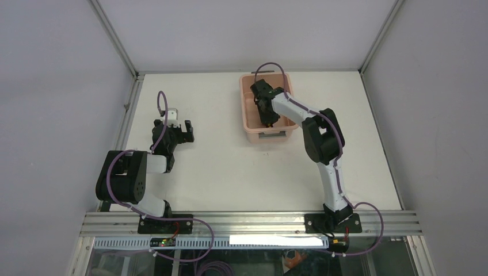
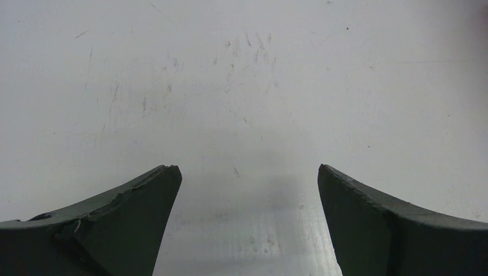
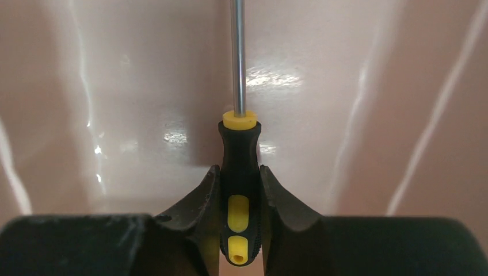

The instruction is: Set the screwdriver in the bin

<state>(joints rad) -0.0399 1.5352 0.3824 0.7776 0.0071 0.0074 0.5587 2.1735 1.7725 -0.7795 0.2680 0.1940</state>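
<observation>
The salmon-pink bin (image 1: 248,129) stands at the back middle of the table. My right gripper (image 1: 268,118) reaches down inside it. In the right wrist view the right gripper (image 3: 240,175) is shut on the yellow-and-black handle of the screwdriver (image 3: 239,149). The thin metal shaft points away from the camera over the pink bin floor (image 3: 144,86). In the top view the screwdriver is hidden by the gripper. My left gripper (image 1: 183,130) is open and empty over bare table at the left; in the left wrist view the left gripper (image 2: 247,172) has its jaws wide apart.
Grey walls with metal frame posts close off the table at the left, back and right. An aluminium rail (image 1: 253,221) runs along the near edge.
</observation>
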